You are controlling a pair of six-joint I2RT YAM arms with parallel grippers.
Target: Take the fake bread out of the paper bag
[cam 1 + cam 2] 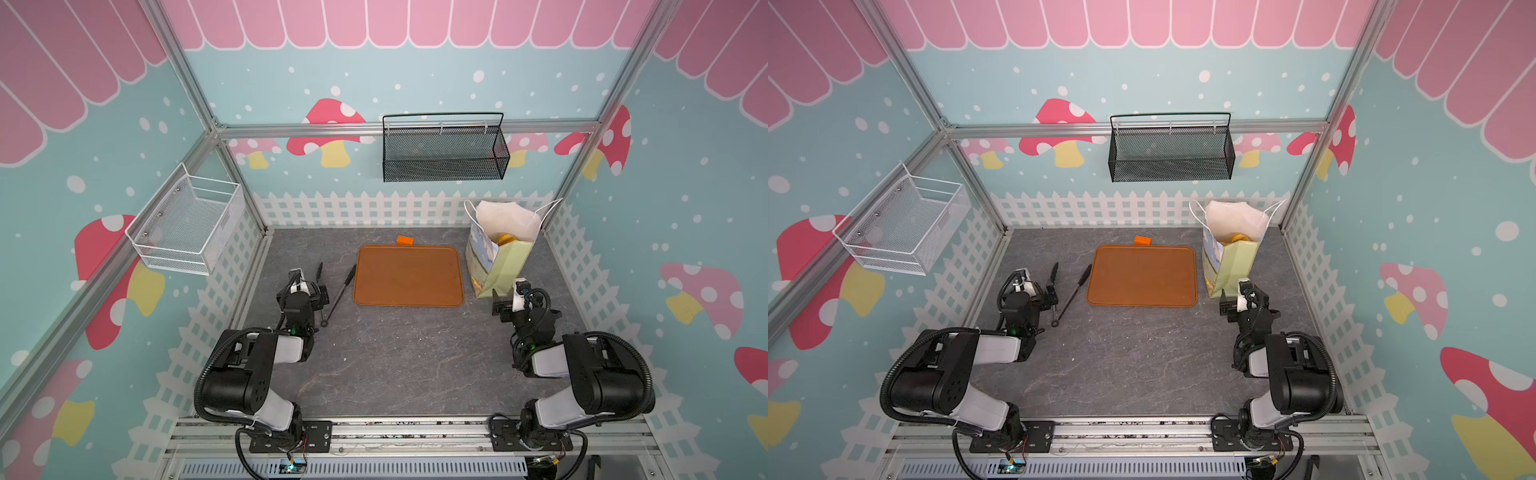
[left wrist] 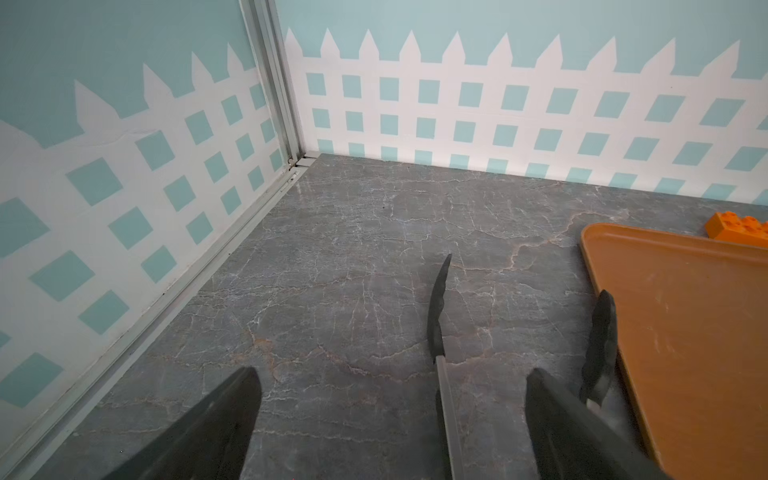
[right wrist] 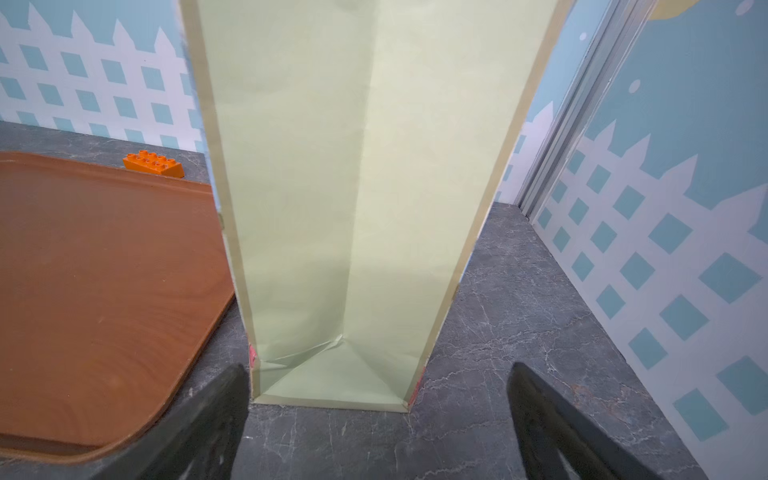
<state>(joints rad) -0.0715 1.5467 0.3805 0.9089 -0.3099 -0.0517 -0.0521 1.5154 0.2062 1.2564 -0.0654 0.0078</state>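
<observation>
— Starting with the biggest: how much of the counter point(image 1: 395, 365) is free?
— Most of it. It is a grey marbled slab with fence-print walls on three sides and a rail carrying both arm bases along the front edge. The wide middle between the arms lies bare.
— And the tray?
— The orange-brown tray point(image 1: 408, 276) lies flat at centre rear with nothing on it, its back edge short of the back wall.
— The paper bag?
— The paper bag point(image 1: 505, 262) stands upright in the right rear corner, mouth open. It is just beside the tray's right edge and near the right wall, so room is tight there.
— Tools?
— Black tongs point(image 1: 338, 297) lie splayed on the counter left of the tray, one tip just beside its left rim.
— The claws?
— The left claw point(image 2: 392, 376) sits low, its jaws wide apart and empty. In its wrist view one tong arm lies between the fingers. The right claw point(image 3: 377, 368) is also spread wide and empty, facing the foot of the bag's narrow green side. Whether a fingertip touches the bag I cannot tell.
— The fake bread?
— The fake bread point(image 1: 505, 239) is inside the bag. Only a glimpse of golden yellow shows at the mouth.
— Smallest?
— An orange toy brick point(image 1: 404, 240) just behind the tray's back edge.
</observation>
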